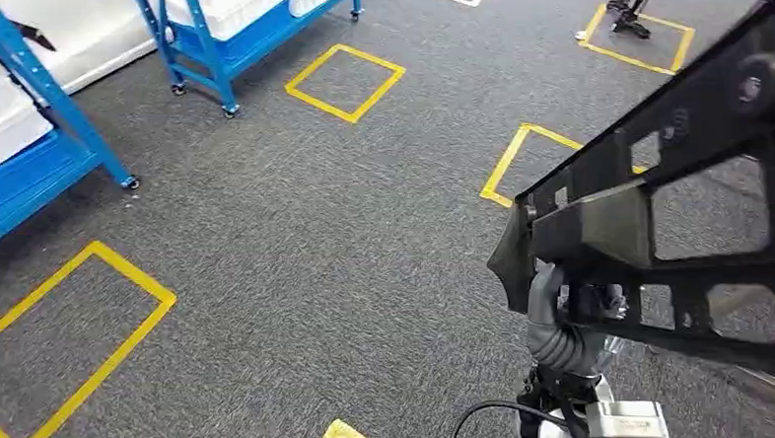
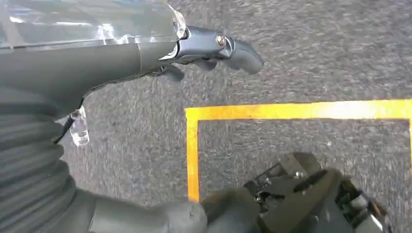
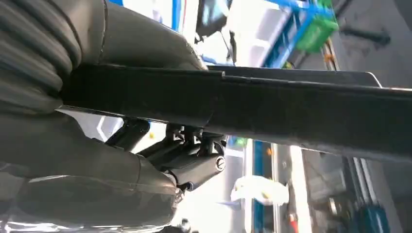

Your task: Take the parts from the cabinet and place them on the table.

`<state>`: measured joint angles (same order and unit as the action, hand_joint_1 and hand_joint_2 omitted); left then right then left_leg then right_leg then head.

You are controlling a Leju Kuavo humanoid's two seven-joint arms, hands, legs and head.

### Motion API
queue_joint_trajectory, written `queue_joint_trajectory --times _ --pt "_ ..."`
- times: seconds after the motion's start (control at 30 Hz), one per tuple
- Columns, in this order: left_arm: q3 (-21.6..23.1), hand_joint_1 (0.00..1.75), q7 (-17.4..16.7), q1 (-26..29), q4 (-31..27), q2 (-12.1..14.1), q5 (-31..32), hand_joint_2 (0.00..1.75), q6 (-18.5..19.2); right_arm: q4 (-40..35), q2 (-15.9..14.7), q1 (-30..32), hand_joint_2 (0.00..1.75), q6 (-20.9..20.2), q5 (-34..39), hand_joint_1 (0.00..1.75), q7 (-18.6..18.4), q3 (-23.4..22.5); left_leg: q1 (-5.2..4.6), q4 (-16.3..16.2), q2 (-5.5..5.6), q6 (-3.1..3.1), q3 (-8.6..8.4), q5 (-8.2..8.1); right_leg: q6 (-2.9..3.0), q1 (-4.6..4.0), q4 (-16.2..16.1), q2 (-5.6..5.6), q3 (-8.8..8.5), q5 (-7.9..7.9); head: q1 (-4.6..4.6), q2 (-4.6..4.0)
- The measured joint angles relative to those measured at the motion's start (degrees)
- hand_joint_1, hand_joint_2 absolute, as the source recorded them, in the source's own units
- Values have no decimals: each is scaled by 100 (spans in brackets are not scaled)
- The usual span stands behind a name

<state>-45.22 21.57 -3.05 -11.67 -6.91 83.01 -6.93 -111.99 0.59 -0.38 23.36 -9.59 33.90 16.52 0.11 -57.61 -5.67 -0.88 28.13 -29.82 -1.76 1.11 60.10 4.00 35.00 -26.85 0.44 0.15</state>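
We see our right hand (image 1: 557,320) low on the right, its fingers wrapped around a bar of a large black frame part (image 1: 660,221), which rises from the hand up toward the far right corner; the part is an open lattice of bars with gaps through which the carpet shows. In the right wrist view the same black part (image 3: 272,109) runs as a long dark bar across the picture, with our right hand (image 3: 160,145) clamped on it, thumb on one side and dark fingers (image 3: 194,167) on the other. Our left hand (image 2: 214,48) hangs over the grey carpet (image 2: 301,53) with nothing in it, its fingers stretched out and apart, just above a corner of yellow floor tape (image 2: 194,116). On the far left stand two blue racks on small wheels: the nearer rack (image 1: 31,154) carries a white bin (image 1: 3,123), and the farther rack (image 1: 223,44) carries white bins (image 1: 240,0) side by side; we cannot tell what lies in any of them. Yellow tape squares (image 1: 345,82) mark the carpet between the racks and the part. We can read no writing or labels anywhere; the right wrist view's background is too blurred to tell.
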Motion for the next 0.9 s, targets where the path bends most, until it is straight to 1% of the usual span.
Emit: queue_joint_trajectory --times 0.03,0.07,0.1,0.13,0.17,0.2,0.23,0.27,0.3,0.33,0.37,0.4,0.43,0.47,0.5,0.53,0.57,0.6,0.63,0.67,0.7,0.73,0.77,0.8,0.83,0.87,0.9 --pt "9 0 -15 -4 0 26 -4 175 -42 9 2 -6 175 2 15 175 26 0 -53 -37 -45 42 35 -38 59 -26 13 64 11 36 7 0" --pt "20 0 -15 5 0 28 -26 175 -79 20 4 -10 175 7 17 175 52 -2 -49 -30 -68 66 30 -55 135 -30 47 -42 20 22 -11 0" --pt "17 0 5 -12 0 31 -88 175 -122 20 9 11 175 26 17 175 79 -15 -43 -27 -134 97 -1 -63 165 -47 41 -101 26 13 -17 2" --pt "13 0 31 -35 0 35 -123 175 -151 24 9 44 175 48 15 175 105 -40 -38 -27 -182 112 -52 -67 189 -54 35 -157 36 16 -17 0" --pt "11 0 68 -41 0 35 -144 175 -179 26 7 73 175 83 9 175 127 -81 -31 -35 -235 131 -59 -87 230 -26 7 -235 40 41 -20 0" --pt "11 0 90 -42 0 44 -144 175 -181 26 7 117 175 92 0 175 146 -101 2 -115 -17 169 -33 -189 257 -12 -10 -287 34 58 -28 0" --pt "11 0 103 -27 0 52 -146 175 -183 28 7 130 175 94 -2 175 166 -107 14 -355 253 182 76 -383 285 -11 -13 -339 45 69 -46 0" --pt "9 0 118 -22 0 52 -147 175 -186 28 11 134 175 103 -2 175 175 -118 19 -795 415 192 272 -631 307 -15 -11 -406 63 83 -46 2" --pt "6 0 133 -12 0 52 -151 175 -205 33 9 151 175 98 -5 175 188 -135 18 -1295 488 194 509 -848 321 -33 -11 -484 79 93 -50 2" --pt "7 0 149 -2 0 61 -142 175 -238 41 11 186 175 90 -11 175 201 -160 17 -1709 513 186 719 -964 331 -51 -9 -567 91 99 -48 2" --pt "9 0 197 -1 0 66 -142 175 -266 59 9 238 175 87 -11 175 214 -196 12 -1858 517 166 811 -918 335 -70 -8 -655 91 102 -48 0" --pt "7 0 238 13 0 76 -144 175 -282 76 9 296 175 87 -11 175 225 -240 8 -1726 521 131 774 -751 337 -82 -7 -737 85 104 -48 0" --pt "6 0 291 28 0 90 -151 175 -302 83 9 376 175 87 -13 175 254 -295 -3 -1348 547 83 630 -479 337 -92 -3 -831 75 106 -48 2" --pt "6 0 337 40 0 118 -168 175 -308 81 11 466 175 87 -13 175 295 -350 -15 -855 633 32 428 -188 336 -93 -1 -907 61 107 -48 0" --pt "0 0 367 50 0 147 -190 175 -315 72 11 560 175 87 -13 175 332 -417 -35 -372 837 -18 231 65 333 -89 -4 -963 49 109 -46 0" --pt "-15 0 372 74 0 177 -197 175 -315 70 11 653 175 72 -9 175 341 -483 -30 -205 1207 -56 162 25 304 -84 -3 -1017 70 125 -35 0" --pt "-33 0 363 93 0 188 -208 175 -317 72 11 707 175 35 -7 175 345 -531 -37 -114 1183 -68 165 48 268 -56 3 -1090 101 150 -44 0" --pt "-52 0 326 86 0 212 -212 175 -317 70 13 761 175 -19 -11 175 347 -566 -61 -110 1108 -74 157 32 222 -26 -7 -1173 138 178 -70 0" --pt "-61 0 273 80 0 221 -216 175 -317 70 13 798 175 -59 -44 175 345 -590 -72 -104 1051 -89 154 38 176 -3 -39 -1251 151 211 -72 0" --pt "-66 0 240 80 0 232 -219 175 -317 70 13 808 175 -103 -96 175 341 -603 -77 -14 962 -118 106 89 121 -15 -81 -1342 152 253 -70 2" --pt "-70 0 217 75 0 234 -221 175 -321 70 13 807 175 -131 -150 175 332 -616 11 134 852 -139 56 181 142 -35 -22 -1203 163 220 -54 0" --pt "-72 0 195 81 0 236 -219 175 -326 70 13 785 175 -136 -190 175 328 -623 -26 209 764 -165 32 220 134 -79 148 -803 255 41 -48 0" --pt "-72 0 184 86 0 236 -216 175 -339 74 15 760 175 -140 -223 175 323 -623 -34 213 667 -181 46 238 112 -78 488 -615 424 -192 -37 0" --pt "-74 0 175 90 0 236 -214 175 -347 74 20 755 175 -140 -232 175 323 -623 -43 208 578 -182 63 236 88 -66 931 -515 620 -423 -37 0" --pt "-74 0 175 95 0 236 -214 175 -347 77 20 762 175 -138 -234 175 323 -623 -46 204 482 -180 73 232 64 -46 1310 -474 783 -591 -39 0" --pt "-74 0 175 100 0 236 -208 175 -345 81 22 767 175 -135 -241 175 323 -623 -45 198 386 -177 85 230 34 -25 1543 -458 876 -647 -39 2" --pt "-74 0 179 93 0 236 -199 175 -332 81 22 767 175 -131 -247 175 323 -623 -39 190 297 -167 92 225 4 -2 1484 -435 819 -559 -33 2"
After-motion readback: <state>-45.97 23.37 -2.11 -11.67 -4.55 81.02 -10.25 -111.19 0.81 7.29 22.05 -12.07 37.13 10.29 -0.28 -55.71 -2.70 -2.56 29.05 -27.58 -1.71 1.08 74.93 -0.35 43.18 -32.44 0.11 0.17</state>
